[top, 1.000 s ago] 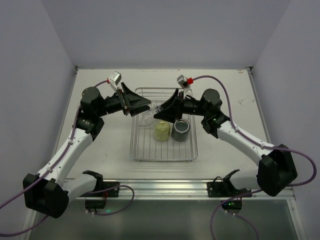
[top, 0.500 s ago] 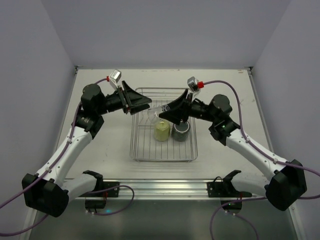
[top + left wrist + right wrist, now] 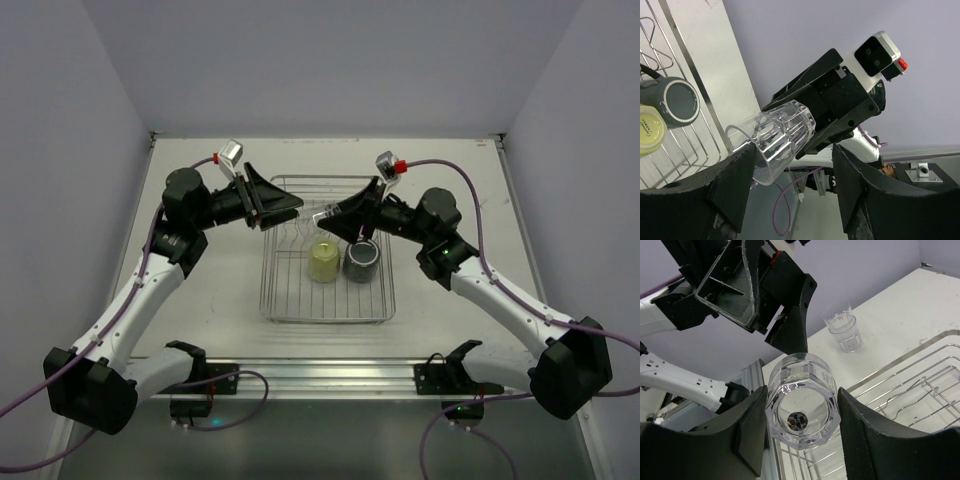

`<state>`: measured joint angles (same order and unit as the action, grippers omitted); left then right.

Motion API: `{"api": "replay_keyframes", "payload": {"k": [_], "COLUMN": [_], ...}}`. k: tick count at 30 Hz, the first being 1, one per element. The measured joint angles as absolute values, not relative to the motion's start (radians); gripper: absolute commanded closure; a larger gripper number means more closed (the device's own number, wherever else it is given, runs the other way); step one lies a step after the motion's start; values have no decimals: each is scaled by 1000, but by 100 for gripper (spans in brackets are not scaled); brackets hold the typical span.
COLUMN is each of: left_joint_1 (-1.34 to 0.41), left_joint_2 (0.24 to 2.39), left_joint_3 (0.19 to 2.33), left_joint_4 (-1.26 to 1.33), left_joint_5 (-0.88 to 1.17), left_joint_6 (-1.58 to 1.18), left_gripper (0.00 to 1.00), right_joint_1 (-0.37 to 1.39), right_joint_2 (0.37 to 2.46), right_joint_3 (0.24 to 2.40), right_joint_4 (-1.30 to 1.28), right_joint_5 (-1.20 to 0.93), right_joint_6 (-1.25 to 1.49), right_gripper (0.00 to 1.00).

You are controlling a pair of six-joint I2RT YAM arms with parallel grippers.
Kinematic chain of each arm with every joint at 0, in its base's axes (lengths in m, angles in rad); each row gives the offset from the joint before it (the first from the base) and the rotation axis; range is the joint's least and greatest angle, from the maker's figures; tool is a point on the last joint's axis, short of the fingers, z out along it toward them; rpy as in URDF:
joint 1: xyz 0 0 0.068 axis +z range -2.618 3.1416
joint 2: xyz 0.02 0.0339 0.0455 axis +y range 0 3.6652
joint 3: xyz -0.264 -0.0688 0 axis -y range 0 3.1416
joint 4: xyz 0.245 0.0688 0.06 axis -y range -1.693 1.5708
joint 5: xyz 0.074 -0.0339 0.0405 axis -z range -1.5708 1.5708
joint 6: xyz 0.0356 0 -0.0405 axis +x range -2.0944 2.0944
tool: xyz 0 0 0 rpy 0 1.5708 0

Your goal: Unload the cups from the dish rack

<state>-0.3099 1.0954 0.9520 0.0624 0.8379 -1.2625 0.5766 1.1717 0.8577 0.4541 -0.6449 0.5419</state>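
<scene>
From above, the right gripper (image 3: 328, 217) is over the far end of the dish rack (image 3: 330, 319). The clear tumbler (image 3: 318, 213) it carries is only a faint shine there. The right wrist camera shows it well: the tumbler's thick bottom faces the camera, and both fingers (image 3: 752, 432) press on its sides. The left wrist camera shows the same tumbler lying on its side in the air, with its open mouth toward the left gripper (image 3: 293, 207). That gripper's fingers are spread wide with nothing in them, and the mouth comes close to them. The yellow cup (image 3: 323, 262) and the grey mug (image 3: 361, 262) stand side by side in the rack, mouths down. Only the right wrist camera shows another clear glass (image 3: 842, 326), upright on the table (image 3: 900, 305) outside the rack. It may be two glasses stacked, but this is hard to tell.
</scene>
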Motion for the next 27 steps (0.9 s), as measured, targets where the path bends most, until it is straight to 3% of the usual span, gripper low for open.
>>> {"api": "replay_keyframes", "payload": {"k": [20,27], "left_joint_1": [-310,-309], "left_joint_2": [1093,1082], "left_joint_3": [951,869], "left_joint_4": [76,252], "left_joint_5": [863,881], "left_joint_6": [-1281,-1417], "left_gripper": [34,39], "right_joint_1": [576,575], "right_joint_2": [1259,1323], "right_joint_3": [911,922], "right_joint_4": [493,618], "right_joint_5": [-642,-685], "right_joint_6": [561,630], "right_gripper": [100,100]}}
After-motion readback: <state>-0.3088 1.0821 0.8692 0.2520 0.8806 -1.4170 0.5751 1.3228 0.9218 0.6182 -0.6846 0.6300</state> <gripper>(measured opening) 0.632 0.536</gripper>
